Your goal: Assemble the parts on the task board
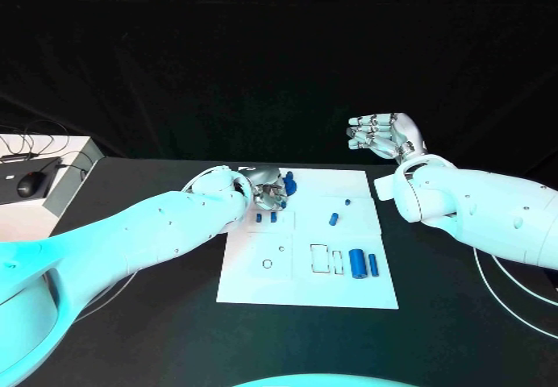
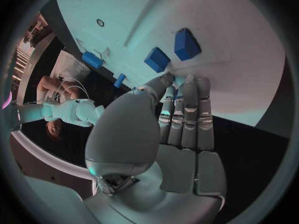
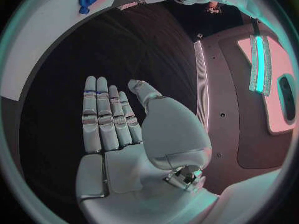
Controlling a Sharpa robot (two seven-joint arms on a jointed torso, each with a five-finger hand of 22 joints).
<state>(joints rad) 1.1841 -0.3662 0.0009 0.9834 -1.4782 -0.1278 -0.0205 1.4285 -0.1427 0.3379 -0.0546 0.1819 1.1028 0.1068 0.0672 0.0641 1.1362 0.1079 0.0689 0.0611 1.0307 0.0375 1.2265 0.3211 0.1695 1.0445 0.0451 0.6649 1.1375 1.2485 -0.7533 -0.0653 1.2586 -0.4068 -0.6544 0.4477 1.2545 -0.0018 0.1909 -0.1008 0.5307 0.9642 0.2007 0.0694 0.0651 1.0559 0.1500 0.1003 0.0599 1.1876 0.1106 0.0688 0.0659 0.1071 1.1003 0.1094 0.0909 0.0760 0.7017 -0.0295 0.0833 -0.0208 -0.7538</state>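
Note:
The white task board [image 1: 305, 282] lies in the middle of the black table. Small blue parts sit on it: two near its left side [image 1: 265, 217], one in the middle [image 1: 334, 218], and two lying flat at the right [image 1: 358, 264]. My left hand [image 1: 265, 188] is low over the board's far left corner, with a blue part [image 1: 289, 184] just beside it. In the left wrist view its fingers [image 2: 187, 109] reach straight to the board [image 2: 236, 59], their tips just short of two blue parts [image 2: 157, 59] [image 2: 187, 44]; nothing shows between thumb and fingers. My right hand [image 1: 384, 135] [image 3: 118, 129] is raised beyond the board's far right corner, empty.
A white box [image 1: 64, 173] with a black device [image 1: 31, 184] and cables stands at the table's far left. A pale cable [image 1: 512, 302] loops on the table at the right. Outlined slots [image 1: 320, 256] mark the board's near half.

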